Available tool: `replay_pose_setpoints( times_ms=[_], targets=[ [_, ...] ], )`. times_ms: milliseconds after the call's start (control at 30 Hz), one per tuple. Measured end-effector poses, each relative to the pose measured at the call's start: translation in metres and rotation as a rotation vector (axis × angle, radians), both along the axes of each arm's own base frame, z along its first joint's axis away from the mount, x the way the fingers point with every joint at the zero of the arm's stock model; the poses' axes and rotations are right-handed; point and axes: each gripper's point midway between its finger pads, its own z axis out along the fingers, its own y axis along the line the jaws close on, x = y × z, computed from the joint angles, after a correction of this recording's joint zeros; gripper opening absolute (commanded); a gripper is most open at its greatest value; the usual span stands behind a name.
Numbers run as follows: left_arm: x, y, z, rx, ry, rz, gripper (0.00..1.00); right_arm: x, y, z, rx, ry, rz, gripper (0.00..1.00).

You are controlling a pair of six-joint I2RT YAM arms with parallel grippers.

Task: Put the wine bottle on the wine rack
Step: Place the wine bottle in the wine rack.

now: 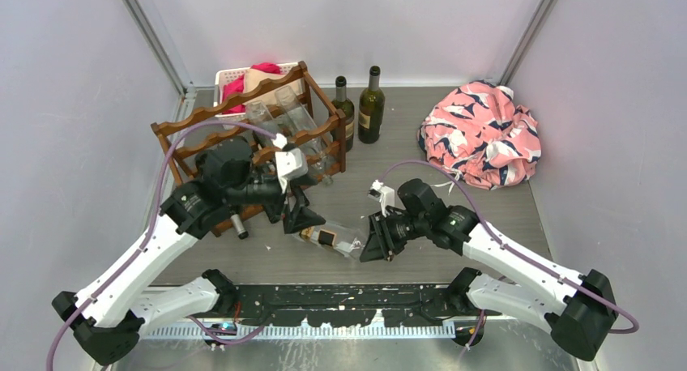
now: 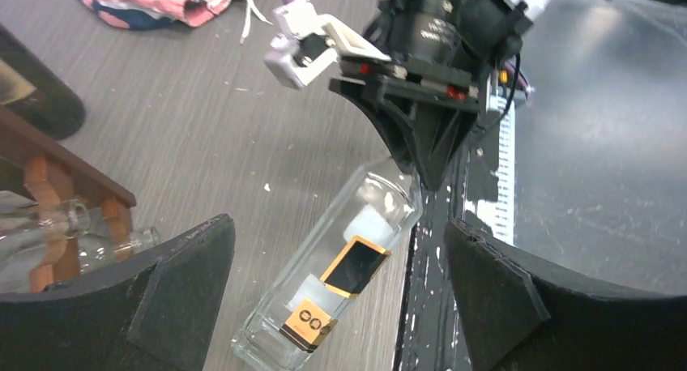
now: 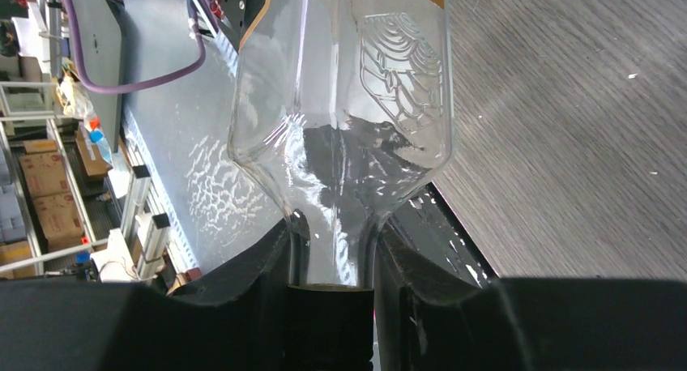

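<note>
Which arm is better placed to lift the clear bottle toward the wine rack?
Right, probably. The right end effector is shut on the neck of the clear bottle; the left end effector is open above its base, gripping nothing, though nearer the wine rack.

This is a robotics lab test cell: plain white panels (image 1: 73,87) on aluminium posts (image 1: 150,35) box in the grey table (image 1: 397,152). Past its edge are stacked cardboard boxes (image 3: 47,175) (on shelving, blurred) and a purple cable (image 3: 130,87).
</note>
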Motion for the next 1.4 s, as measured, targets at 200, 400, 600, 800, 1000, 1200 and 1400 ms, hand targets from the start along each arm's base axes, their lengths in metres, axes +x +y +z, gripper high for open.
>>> replay_pose_setpoints(
  times_ms=[200, 400, 600, 800, 1000, 1200, 1400],
  targets=[
    [0.017, 0.001, 0.029, -0.016, 0.033, 0.123, 0.96, 0.000, 0.000, 0.006, 0.036, -0.017, -0.025, 0.01],
    [0.042, 0.015, 0.043, 0.033, 0.014, 0.294, 0.95, 0.006, 0.007, 0.008, 0.068, -0.013, -0.048, 0.01],
    [0.069, 0.043, 0.032, 0.160, -0.012, 0.491, 0.95, 0.015, 0.017, 0.006, 0.086, -0.011, -0.061, 0.01],
    [0.079, 0.061, 0.026, 0.229, -0.041, 0.581, 0.93, 0.014, 0.035, 0.001, 0.095, -0.032, -0.025, 0.01],
    [0.083, 0.072, 0.036, 0.214, -0.077, 0.643, 0.94, 0.011, 0.054, 0.003, 0.114, -0.081, 0.011, 0.01],
    [0.077, 0.090, 0.064, 0.133, -0.147, 0.708, 0.94, 0.016, 0.070, 0.006, 0.126, -0.121, 0.011, 0.01],
    [0.074, 0.098, 0.066, 0.108, -0.160, 0.742, 0.94, 0.022, 0.081, 0.016, 0.146, -0.151, 0.007, 0.01]
  ],
)
